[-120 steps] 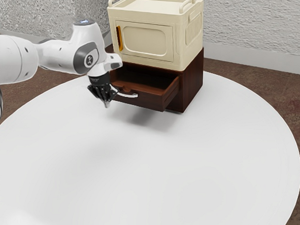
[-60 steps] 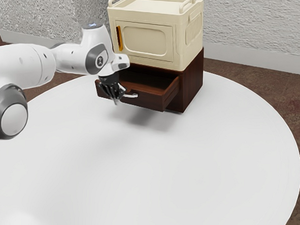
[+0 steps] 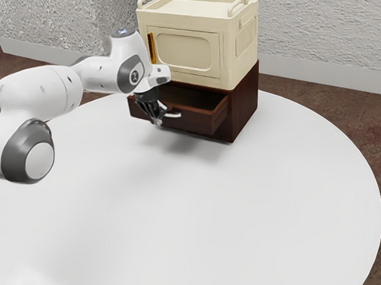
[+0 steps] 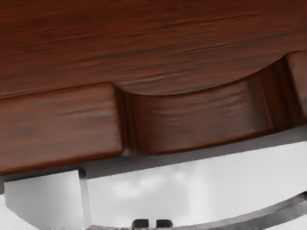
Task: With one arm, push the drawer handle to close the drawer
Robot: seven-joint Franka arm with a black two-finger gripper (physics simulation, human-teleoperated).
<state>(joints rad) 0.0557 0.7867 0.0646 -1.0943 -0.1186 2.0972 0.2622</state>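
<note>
Exterior view, left to right. White arm [image 3: 48, 90] reaches in from the left, hand tilted downward. Gripper [image 3: 157, 122] at the front of the drawer [image 3: 194, 121], by the end of the handle [image 3: 172, 115] nearer the exterior view's left. Fingers [image 4: 141, 223] drawn together, only a thin slit between the tips, nothing pinched; wrist view puts both tips side by side, right at the handle. Contact with it: cannot tell. Handle: pale, curved, metallic, on the drawer's outer face. Drawer: dark red-brown wood, partly out, interior visible; wrist view records a scooped notch in its front rim, near the handle. Cream box [image 3: 240, 57] sits on the cabinet [image 3: 245, 110], its door [image 3: 187, 52] shut, orange pull [image 3: 152, 48] at the door's left edge. All on round white table [image 3: 270, 201].
</note>
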